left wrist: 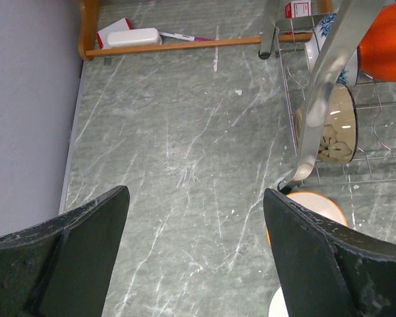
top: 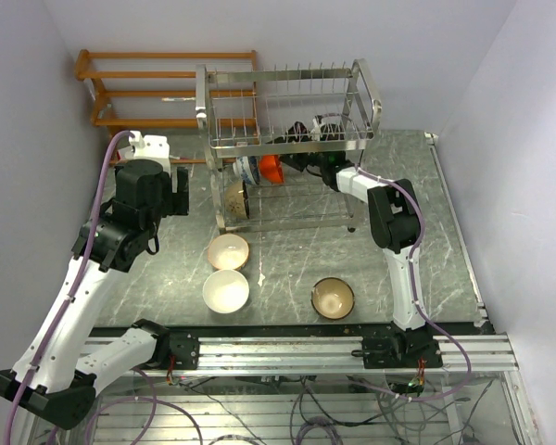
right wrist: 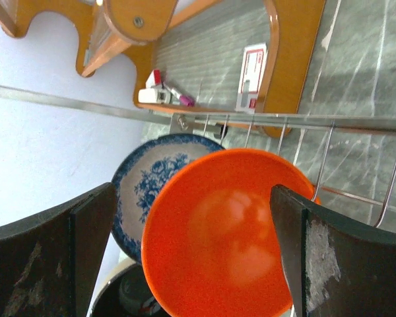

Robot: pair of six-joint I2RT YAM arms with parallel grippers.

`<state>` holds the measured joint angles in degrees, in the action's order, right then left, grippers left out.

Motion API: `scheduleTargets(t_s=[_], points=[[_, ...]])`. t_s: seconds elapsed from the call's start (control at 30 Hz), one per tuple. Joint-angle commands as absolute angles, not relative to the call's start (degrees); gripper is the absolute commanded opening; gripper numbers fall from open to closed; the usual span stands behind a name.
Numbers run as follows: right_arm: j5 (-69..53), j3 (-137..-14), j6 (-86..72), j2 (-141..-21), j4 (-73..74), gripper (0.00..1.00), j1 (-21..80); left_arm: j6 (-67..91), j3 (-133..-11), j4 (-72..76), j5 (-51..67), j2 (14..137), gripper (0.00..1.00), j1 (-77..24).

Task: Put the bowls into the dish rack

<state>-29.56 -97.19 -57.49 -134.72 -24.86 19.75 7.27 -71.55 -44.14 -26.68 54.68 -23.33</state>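
An orange bowl (right wrist: 224, 231) and a blue-flowered white bowl (right wrist: 142, 191) are seen in a silver rack (top: 287, 144); the table (top: 287, 264) is grey-veined.

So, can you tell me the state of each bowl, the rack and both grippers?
dish rack: standing, partly loaded.
red-orange bowl: racked, on edge.
blue-and-white bowl: racked, on edge.
flower-patterned bowl: racked, on edge.
cream-tan bowl: upright on the table.
white bowl: upright on the table.
olive-brown bowl: upright on the table.
left gripper: open, empty.
right gripper: open, inside the rack.
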Motion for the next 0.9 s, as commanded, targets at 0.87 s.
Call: scheduleTargets(t_s=[0.87], points=[[-18.6, -99.5, -42.5, -124.9, -4.3, 1.00, 19.9, 7.6, -69.8, -41.4, -24.0, 53.1, 0.93, -22.9]])
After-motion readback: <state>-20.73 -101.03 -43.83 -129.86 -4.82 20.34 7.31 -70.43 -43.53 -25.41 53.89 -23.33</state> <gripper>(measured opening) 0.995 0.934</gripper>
